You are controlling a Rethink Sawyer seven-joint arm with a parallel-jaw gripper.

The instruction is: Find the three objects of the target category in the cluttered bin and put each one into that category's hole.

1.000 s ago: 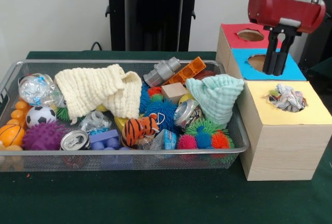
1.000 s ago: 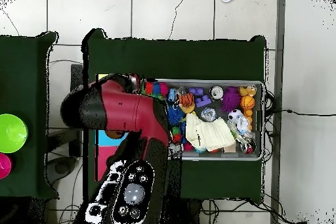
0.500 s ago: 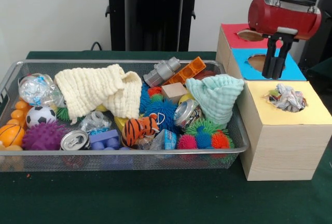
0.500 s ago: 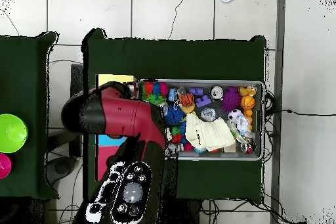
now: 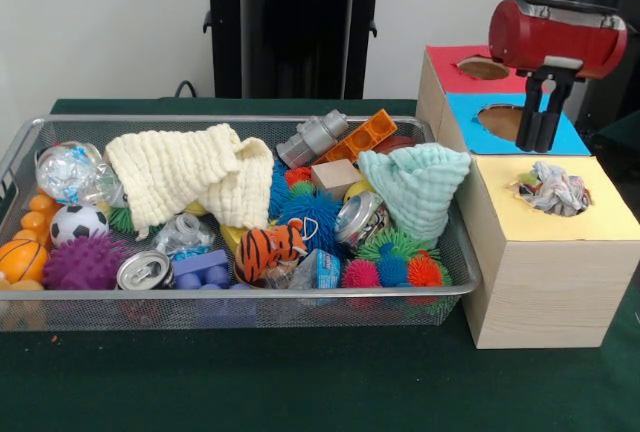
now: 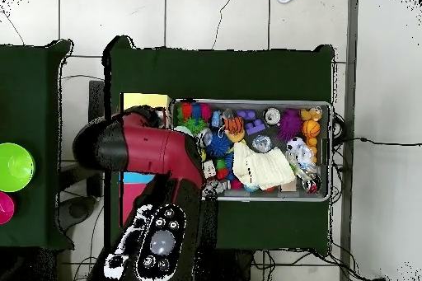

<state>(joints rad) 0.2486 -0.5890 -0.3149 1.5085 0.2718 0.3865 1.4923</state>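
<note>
The bin [image 5: 20,142], a wire mesh tray, fills the left and centre of the front view, packed with a cream cloth [image 5: 190,177], a mint cloth [image 5: 415,187], a tiger toy [image 5: 270,249], spiky balls and cans. At right stands the wooden box [image 5: 545,282]; crumpled paper [image 5: 552,190] sits in its yellow hole. The gripper [image 5: 541,144] hangs over the yellow hole, fingers nearly together, holding nothing.

A silver wire-mesh metal bin [image 5: 30,137] fills the left of the frame. A cream waffle-weave cloth [image 5: 190,177] looks soft and matt. At right, the pale bare-wood box [image 5: 545,287] shows grain. The dark green tablecloth [image 5: 300,377] looks felt-like.
</note>
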